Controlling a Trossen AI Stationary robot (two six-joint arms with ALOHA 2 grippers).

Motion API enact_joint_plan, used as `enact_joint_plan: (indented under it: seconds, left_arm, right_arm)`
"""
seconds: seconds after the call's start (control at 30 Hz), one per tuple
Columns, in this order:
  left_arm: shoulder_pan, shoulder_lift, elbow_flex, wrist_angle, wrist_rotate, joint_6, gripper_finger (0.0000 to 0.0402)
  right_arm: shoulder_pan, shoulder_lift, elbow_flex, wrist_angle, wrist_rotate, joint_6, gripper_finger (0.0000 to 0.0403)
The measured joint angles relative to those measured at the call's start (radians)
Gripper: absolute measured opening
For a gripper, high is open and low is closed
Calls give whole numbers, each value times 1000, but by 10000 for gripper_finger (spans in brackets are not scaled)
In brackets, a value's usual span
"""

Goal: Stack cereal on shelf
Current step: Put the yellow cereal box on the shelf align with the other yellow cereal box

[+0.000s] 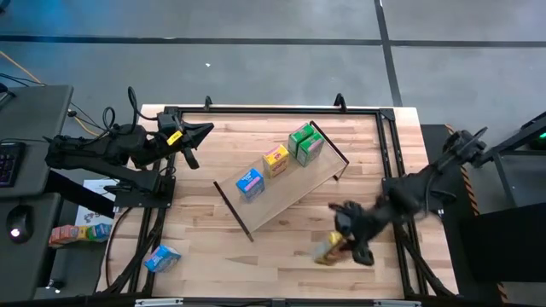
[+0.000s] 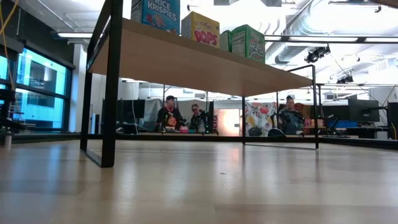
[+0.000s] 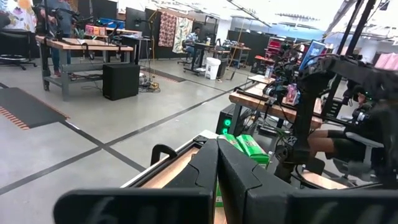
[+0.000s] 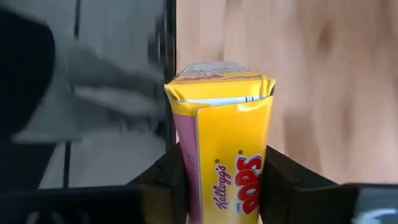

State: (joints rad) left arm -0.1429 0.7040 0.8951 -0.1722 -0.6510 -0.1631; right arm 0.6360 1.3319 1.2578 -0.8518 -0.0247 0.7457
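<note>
The shelf (image 1: 290, 192) stands slantwise mid-table on thin dark end panels. A blue cereal box (image 1: 249, 182), a yellow one (image 1: 275, 159) and two green ones (image 1: 304, 143) stand in a row on its board. In the low view the board (image 2: 186, 62) carries the same boxes on top. My right gripper (image 1: 345, 239) is near the table's front right, shut on another yellow cereal box (image 4: 221, 155). My left gripper (image 1: 207, 132) waits shut and level at the far left. A further blue box (image 1: 162, 257) lies at the near left. My right gripper pinches the yellow box between its two fingers (image 4: 283, 183), one on the pink narrow side (image 4: 186, 174) and one on the opposite side. The printed front faces the camera. The box's folded end flap (image 4: 214, 78) points away along the fingers, which slant down.
A black tube frame (image 1: 388, 153) runs along the table's far, left and right edges. More small boxes (image 1: 81, 232) lie off the table at the left. Bare tabletop lies between the shelf and the near edge. People sit at desks in the room beyond.
</note>
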Motion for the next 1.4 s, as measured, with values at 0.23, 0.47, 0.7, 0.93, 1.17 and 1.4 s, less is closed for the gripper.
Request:
enact_joint_plan:
  seconds: [0.23,0.47,0.7,0.93,1.17,1.4]
  left_arm:
    - [0,0,0,-4,0,-17,1]
    - [0,0,0,-4,0,-17,1]
    - [0,0,0,-4,0,-18,1]
    - [0,0,0,-4,0,-18,1]
    - [0,0,0,-4,0,-15,1]
    - [0,0,0,-8,0,0,1]
  right_arm:
    - [-224,90,326,-114,126,-348,103]
    - [-397,318,686,-464,268,-603,99]
    - [-485,475,790,-604,73,-718,99]
    - [-506,514,793,-597,64,-744,99]
    - [-507,514,791,-571,70,-759,99]
    - [-508,515,789,-532,102,-776,130]
